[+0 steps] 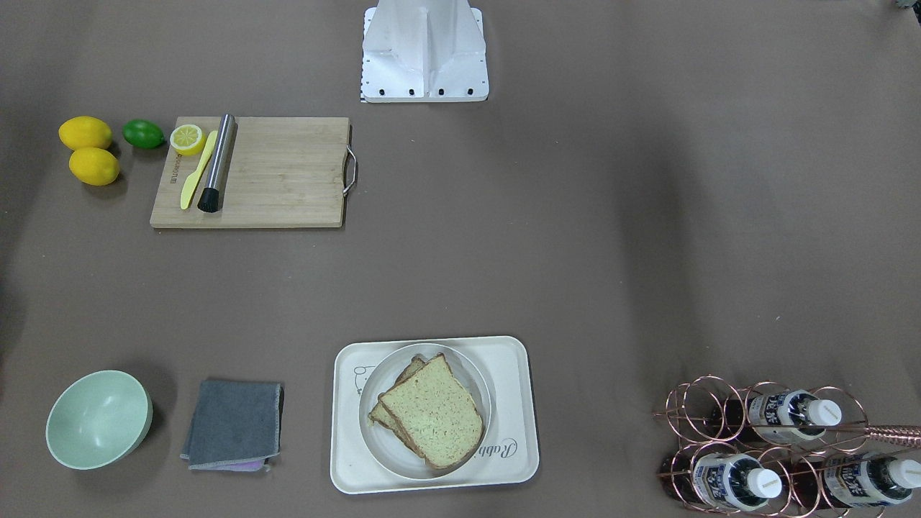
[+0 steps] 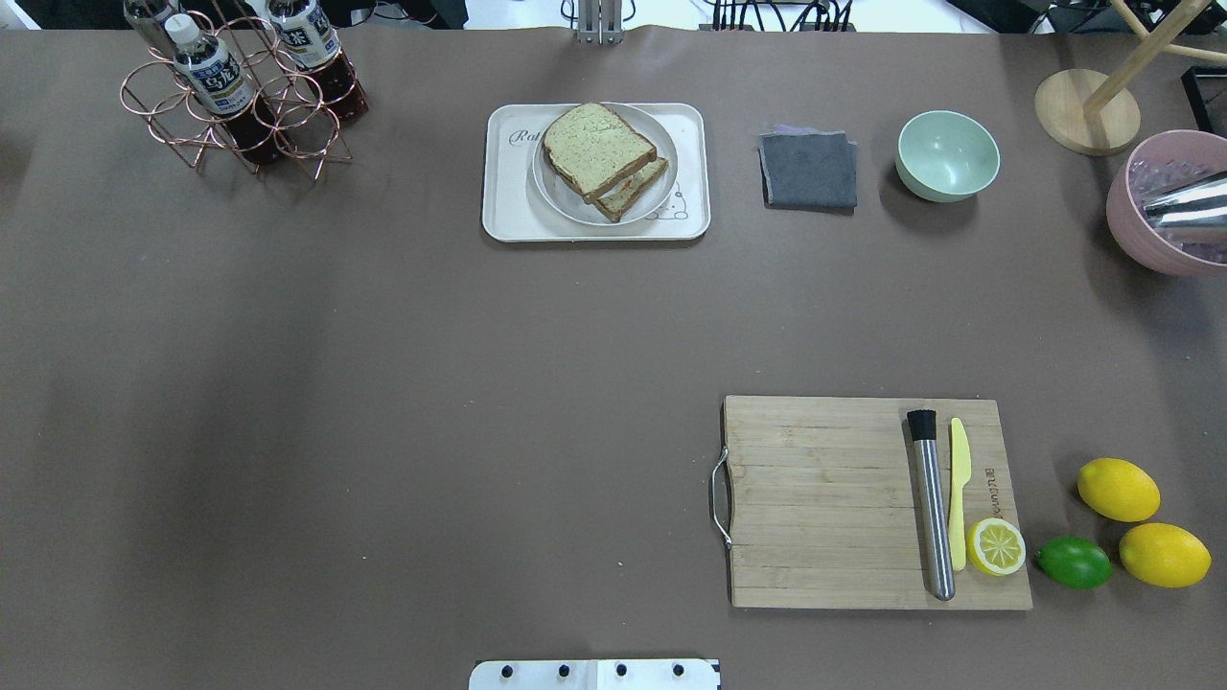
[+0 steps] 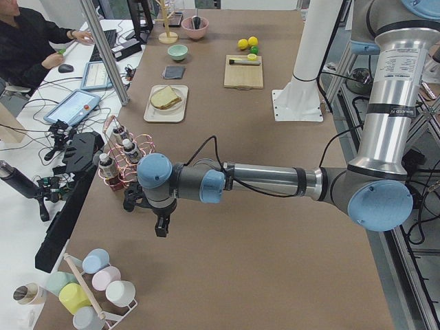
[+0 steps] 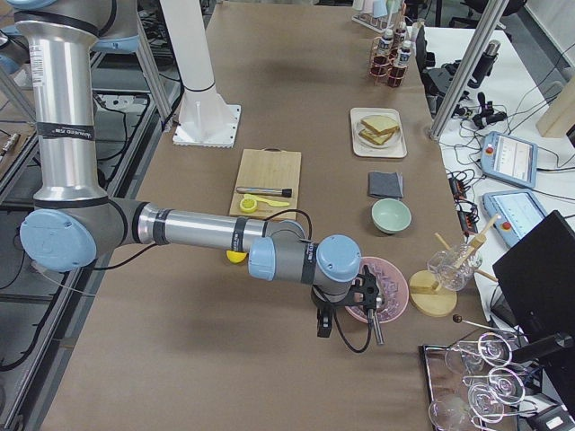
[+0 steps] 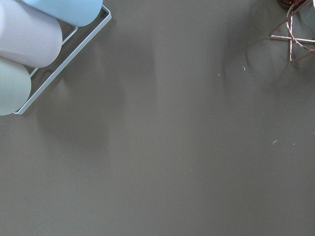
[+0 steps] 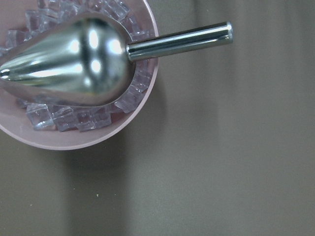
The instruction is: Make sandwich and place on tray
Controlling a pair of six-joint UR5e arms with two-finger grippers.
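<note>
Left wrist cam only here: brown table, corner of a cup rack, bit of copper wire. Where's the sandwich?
Observer: The sandwich is stacked on a round plate, and the plate is on the tray, near the operator-side edge of the table.
Operator: Is either arm on it?
Observer: No. The left gripper hangs over bare table between the bottle rack and the cup rack, well apart from the tray. I cannot tell whether it is open or shut.
</note>
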